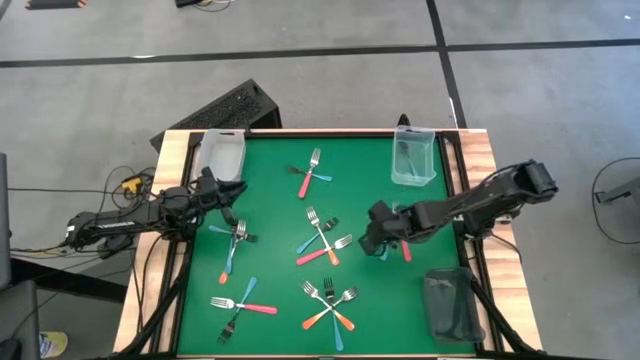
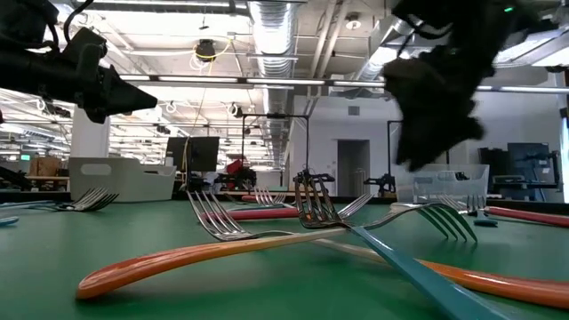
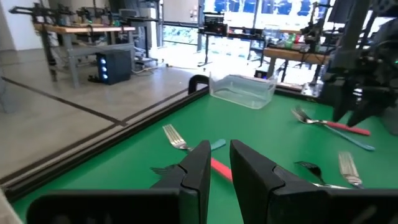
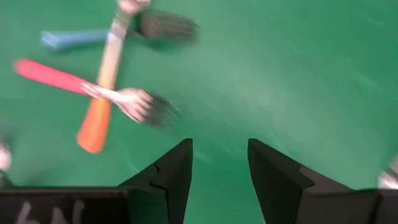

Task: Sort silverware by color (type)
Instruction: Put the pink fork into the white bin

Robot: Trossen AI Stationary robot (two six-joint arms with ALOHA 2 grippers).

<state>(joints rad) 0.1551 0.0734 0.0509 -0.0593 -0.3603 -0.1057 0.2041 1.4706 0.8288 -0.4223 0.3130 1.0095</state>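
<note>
Our right gripper (image 1: pixel 378 243), fingers apart and holding nothing, hovers over the mat with the middle fork pile (image 1: pixel 322 240) at its nine o'clock, handles crossing, far nearer than our left gripper (image 1: pixel 226 196), slightly parted, also empty.

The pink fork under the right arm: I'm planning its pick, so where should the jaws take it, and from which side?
Probably by the slim pink handle of the pink fork, where it shows beside the right gripper. It lies flat on the green mat, so come straight down, jaws across the handle.
</note>
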